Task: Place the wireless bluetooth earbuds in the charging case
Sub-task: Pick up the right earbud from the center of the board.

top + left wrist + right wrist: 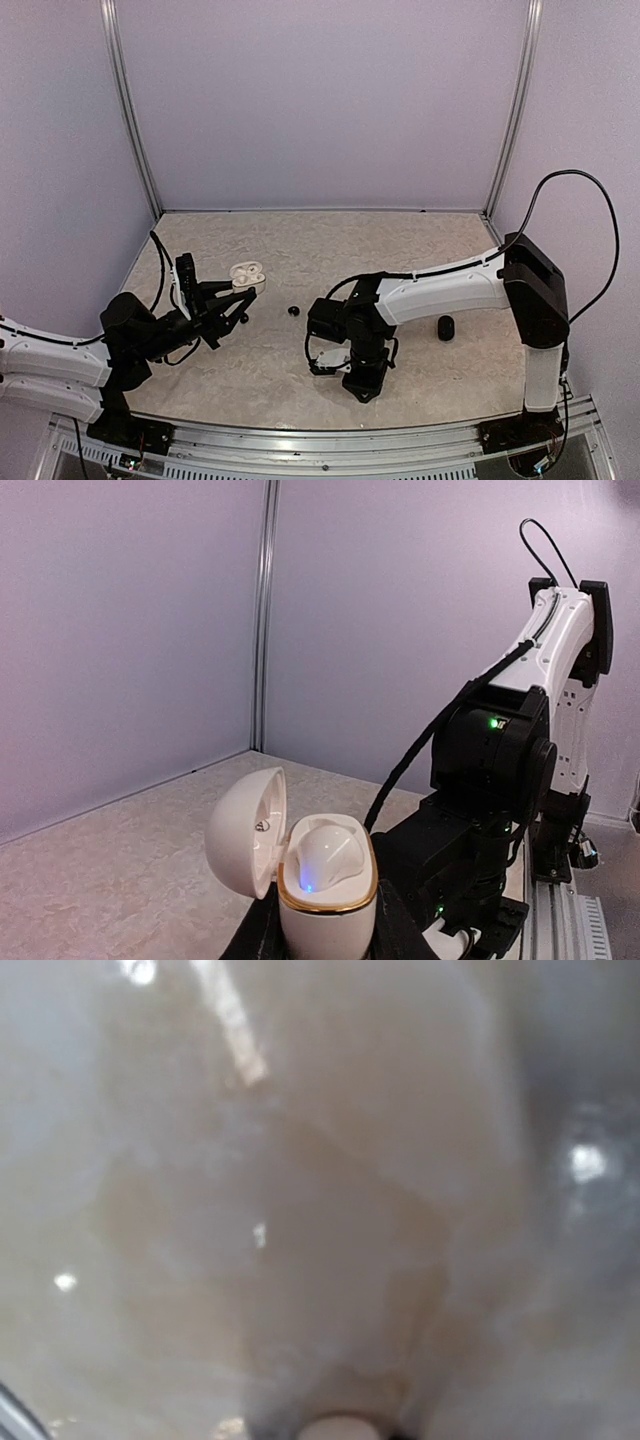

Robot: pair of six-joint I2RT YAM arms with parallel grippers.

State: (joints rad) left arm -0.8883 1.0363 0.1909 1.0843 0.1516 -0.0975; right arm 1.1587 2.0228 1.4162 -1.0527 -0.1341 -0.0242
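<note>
While the left gripper point(240, 289) is closed on the base of the white case point(327, 880), holding it upright off the bench point(400, 240) with its lid hinged open and a blue light glowing inside, two buds are plain to see. One is a tiny glossy black bead lying loose mid-bench, between the two arms and apart from both. Second bud lies a little left of it. A larger dark pebble point(445, 328) lies further right, past the right forearm. Near side: the right gripper point(362, 384) points down at the bench; its camera is blurred against the surface, so cannot tell its opening or any load. Bud judged very light, hard, slick and rounded, apt to roll or squirt from the pads; best pinched square-on across its widest part, gentle force. Case likely light and smooth too. Bench is pale, marbled, glossy, with glare spots. Room: plain lilac walls point(320, 100), metal posts point(135, 110) at the far corners.
</note>
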